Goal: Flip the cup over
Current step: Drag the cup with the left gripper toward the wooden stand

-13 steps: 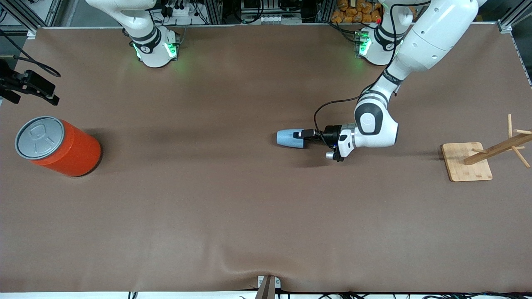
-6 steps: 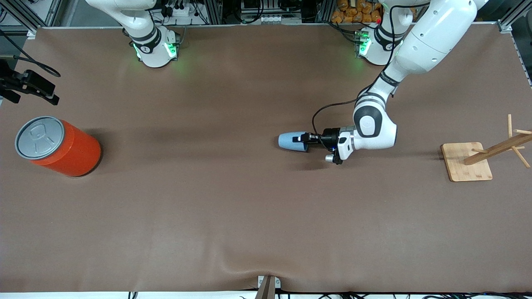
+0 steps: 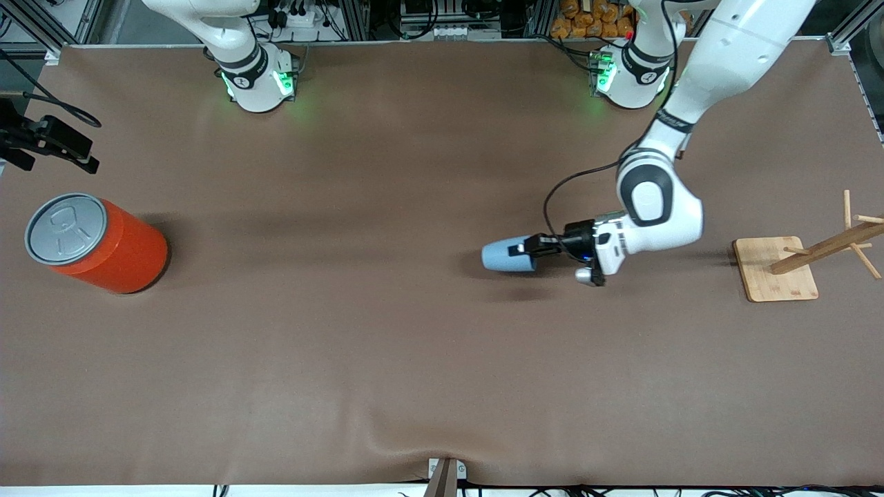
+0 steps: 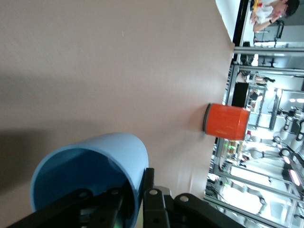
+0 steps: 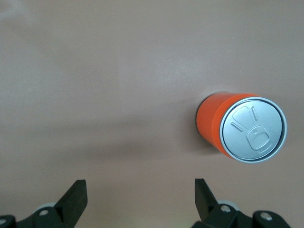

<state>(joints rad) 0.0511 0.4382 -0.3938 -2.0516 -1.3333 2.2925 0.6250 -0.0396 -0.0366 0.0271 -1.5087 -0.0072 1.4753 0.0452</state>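
Observation:
The light-blue cup [image 3: 506, 257] [image 4: 121, 154] hangs on its side a little above the brown table near its middle, casting a shadow below it. My left gripper [image 3: 530, 249] [image 4: 140, 192] is shut on the cup's wall at the rim, one finger inside the mouth and one outside. The cup's base points toward the right arm's end of the table. My right gripper [image 3: 50, 157] [image 5: 140, 192] waits open and empty in the air at the right arm's end, close to the orange can.
An orange can with a grey lid [image 3: 97, 243] [image 4: 227, 121] [image 5: 242, 128] stands at the right arm's end. A wooden peg rack on a square base [image 3: 777, 269] stands at the left arm's end.
The left gripper's fingers closed on the cup's rim. It then lifted the cup off the table and carried it toward the left arm's end. The right arm has not moved.

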